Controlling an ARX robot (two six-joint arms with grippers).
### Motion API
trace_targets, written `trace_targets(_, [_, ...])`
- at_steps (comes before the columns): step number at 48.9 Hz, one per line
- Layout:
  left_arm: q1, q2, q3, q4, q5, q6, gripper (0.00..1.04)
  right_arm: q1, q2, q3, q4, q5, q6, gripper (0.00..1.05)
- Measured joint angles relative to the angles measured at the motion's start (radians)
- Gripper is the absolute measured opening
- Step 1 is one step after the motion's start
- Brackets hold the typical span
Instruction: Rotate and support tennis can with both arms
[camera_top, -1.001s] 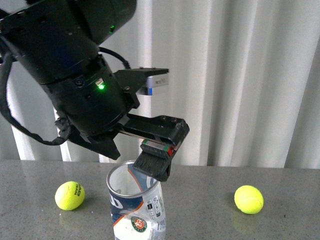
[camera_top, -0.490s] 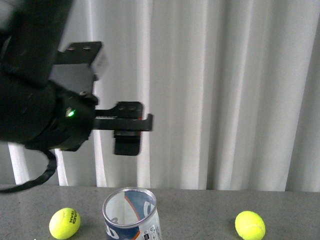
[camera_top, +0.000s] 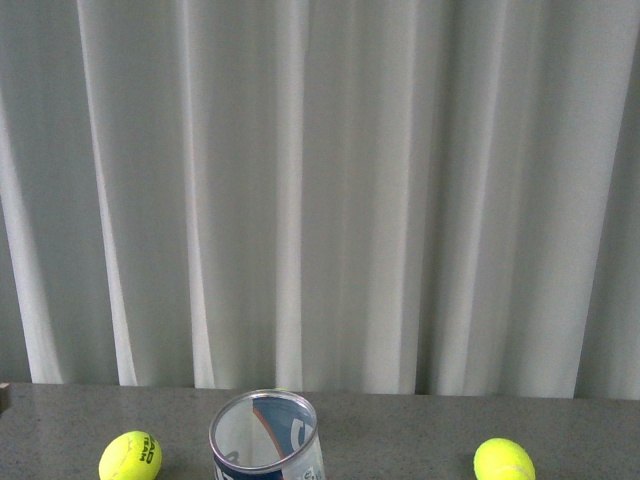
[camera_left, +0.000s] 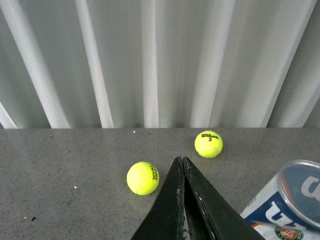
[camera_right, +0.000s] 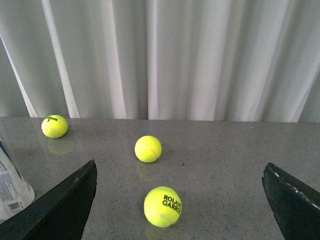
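Grey counter (camera_top: 400, 430) before white curtain (camera_top: 330, 190), tennis can (camera_top: 266, 438) upright.
Beside pinched-shut, empty left gripper (camera_left: 183, 167); right gripper (camera_right: 180, 200) spread wide, empty; three balls there.

the front view looks level across the grey table (camera_top: 400, 420) toward the white curtain (camera_top: 350, 200). both wrist views look down from above the tabletop toward that curtain, and all three share the tennis can (camera_top: 265, 440).

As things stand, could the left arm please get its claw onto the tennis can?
Probably yes: the left claw is shut and holds nothing, and the tennis can stands just beside it on the table, nothing between.
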Motion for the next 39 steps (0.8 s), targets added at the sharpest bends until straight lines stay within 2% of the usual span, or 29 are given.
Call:
trace_targets(6, [0.050, -0.095, -0.089, 0.003, 0.032, 0.002, 0.04, 0.000, 0.000, 0.000, 0.000, 0.000, 0.000, 0.98])
trace_targets(24, [0.113, -0.285, -0.215, -0.062, 0.096, 0.002, 0.04, 0.000, 0.000, 0.000, 0.000, 0.000, 0.000, 0.98])
trace_targets(30, [0.185, -0.359, -0.248, -0.106, 0.180, 0.002, 0.04, 0.000, 0.000, 0.000, 0.000, 0.000, 0.000, 0.98])
trace_targets(39, [0.201, -0.482, -0.283, -0.191, 0.182, 0.002, 0.04, 0.000, 0.000, 0.000, 0.000, 0.000, 0.000, 0.98])
